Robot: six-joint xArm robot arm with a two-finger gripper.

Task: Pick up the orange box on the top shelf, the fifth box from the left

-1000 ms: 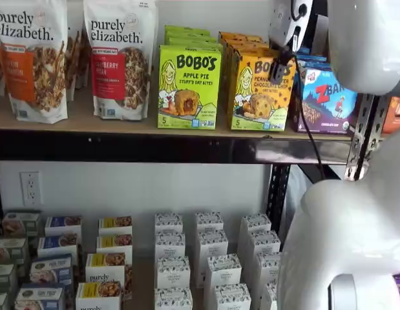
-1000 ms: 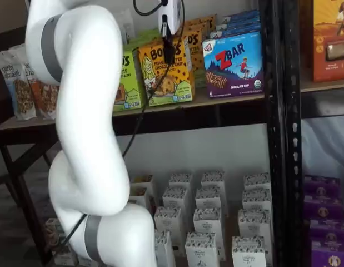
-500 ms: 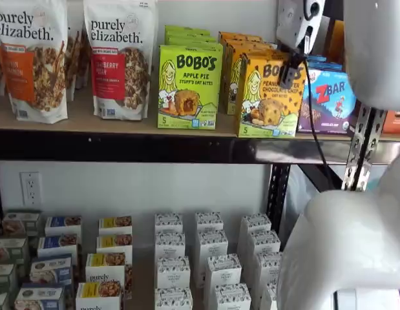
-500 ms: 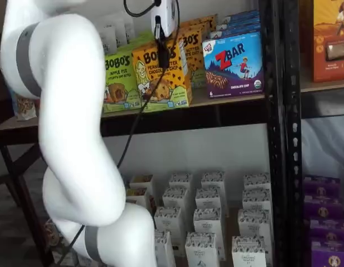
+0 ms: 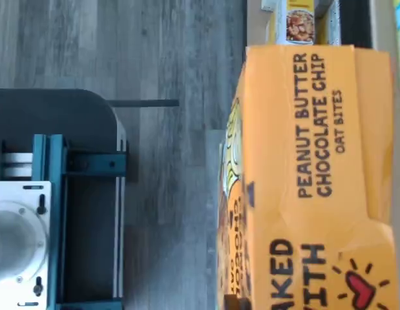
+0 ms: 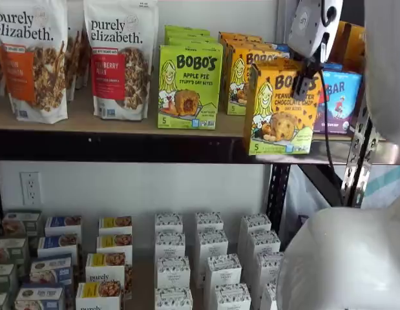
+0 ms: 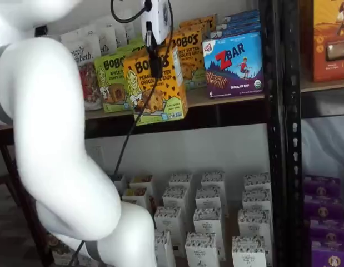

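Observation:
The orange box (image 6: 277, 110) is a yellow-orange Bobo's Peanut Butter Chocolate Chip carton. It hangs in front of the top shelf (image 6: 122, 145), past the black front rail, in both shelf views (image 7: 155, 86). My gripper (image 6: 305, 84) is shut on the orange box from above; a black finger (image 7: 155, 64) runs down its front face. The wrist view shows the carton's orange side (image 5: 316, 181) close up, with grey floor beyond. More orange cartons (image 6: 242, 71) stand behind on the shelf.
A lime-green Bobo's Apple Pie box (image 6: 189, 84) and granola bags (image 6: 119, 58) stand left of the gap, a blue Zbar box (image 7: 234, 64) right of it. A black upright (image 7: 277, 133) is close on the right. Small white boxes (image 6: 206, 258) fill the lower level.
The gripper has drawn the orange box out from its row, forward over the shelf's front rail and slightly down. The arm has swung with it.

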